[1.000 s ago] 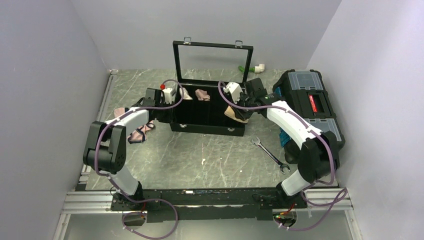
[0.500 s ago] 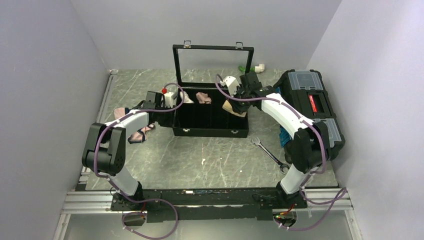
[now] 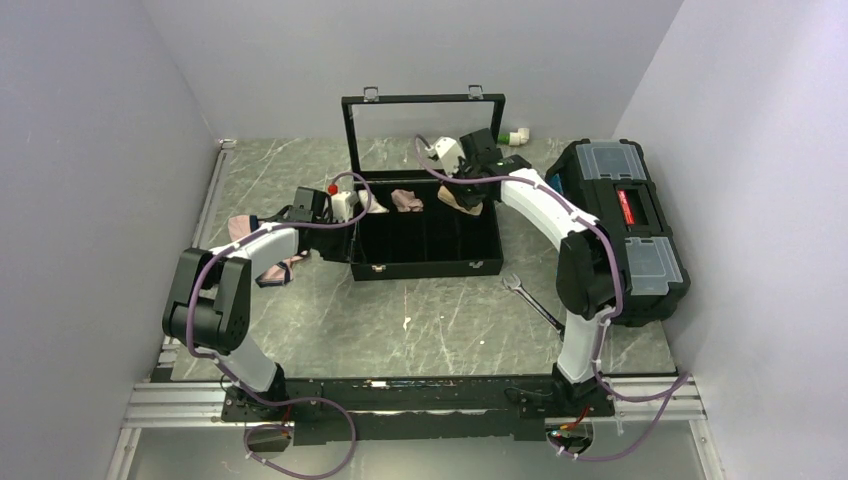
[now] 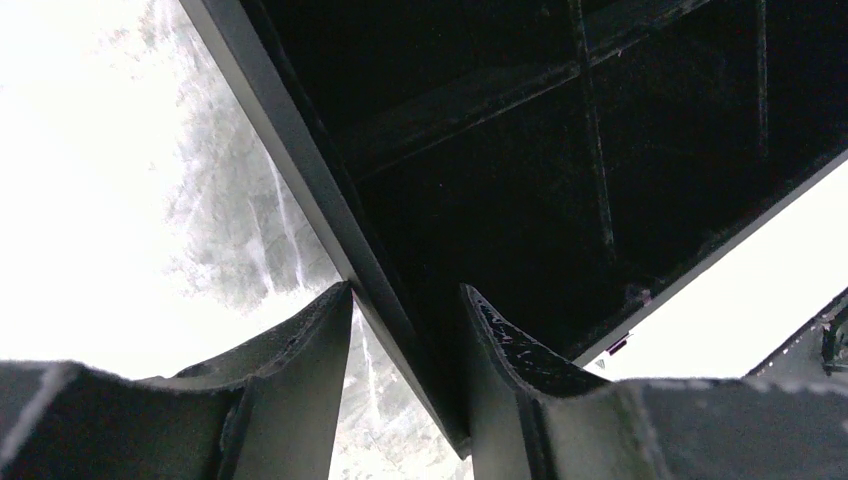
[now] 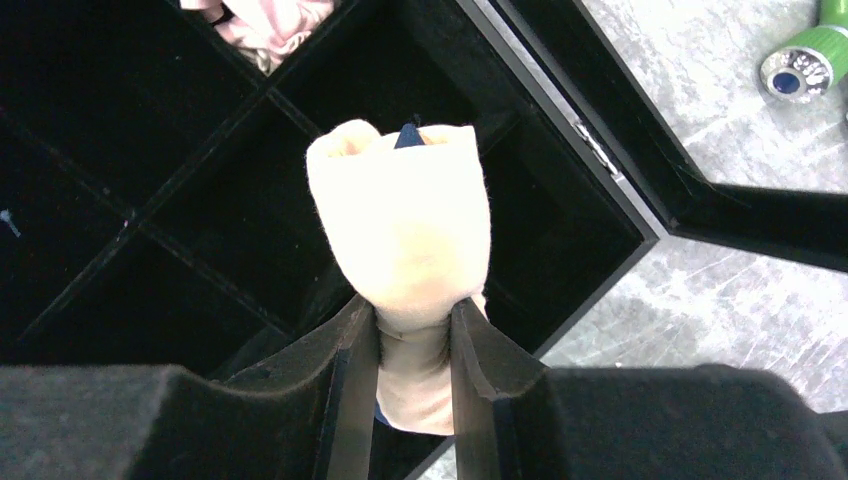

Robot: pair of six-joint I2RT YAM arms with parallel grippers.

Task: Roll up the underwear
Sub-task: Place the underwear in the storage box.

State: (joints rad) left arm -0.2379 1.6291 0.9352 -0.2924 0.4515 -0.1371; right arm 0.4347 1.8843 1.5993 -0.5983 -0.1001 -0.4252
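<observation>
Right gripper (image 5: 410, 312): you see its fingers pinching the underwear (image 5: 400, 220) by one end.
Underwear: rolled into a tan bundle, hanging over the far right compartments of the black case (image 3: 425, 265).
Left gripper (image 4: 405, 300): you see it spread, straddling the case's left wall, daylight showing beside one finger.
Pink roll (image 3: 405, 199): inside the case, far row.

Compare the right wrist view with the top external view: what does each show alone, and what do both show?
Only the right wrist: navy edging peeking from the top of the rolled underwear, and the right claw pinching its lower end. Only the top external: the toolbox, the wrench, and pink underwear left of the black case. Both: that divided case, a pink roll inside it, and the underwear above it.
</observation>
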